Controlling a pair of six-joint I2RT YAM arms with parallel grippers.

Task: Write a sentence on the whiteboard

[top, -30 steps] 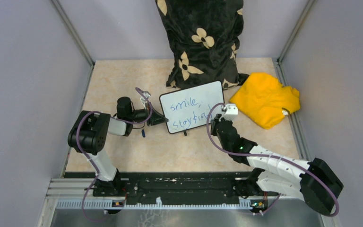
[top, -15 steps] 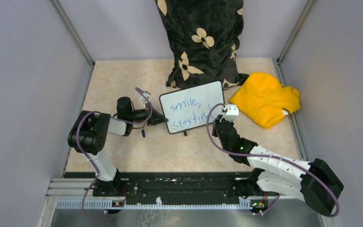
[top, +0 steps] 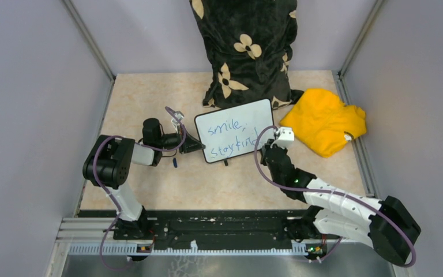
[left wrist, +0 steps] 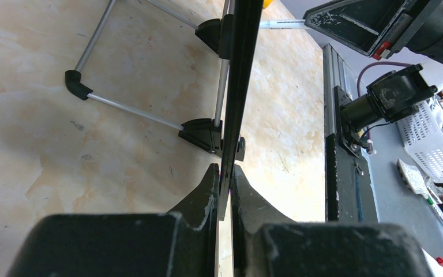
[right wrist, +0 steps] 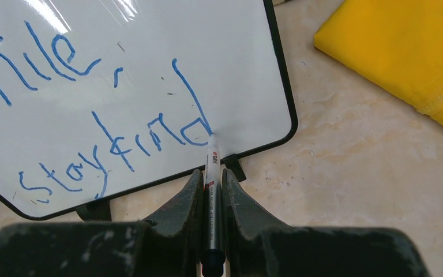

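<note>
The right pincer, clamped on a slim white marker, edges right, finishing the "d" in the blue handwritten sentence (more words likely); the left pincer grips the small dark-framed whiteboard mid-worktop.

On whiteboard, blue handwritten sentence, 2 lines. Line 1: "smile,". Line 2: "stay kind", letters run together, wobbly. On marker barrel, small red print near tip, too small to read.
</note>
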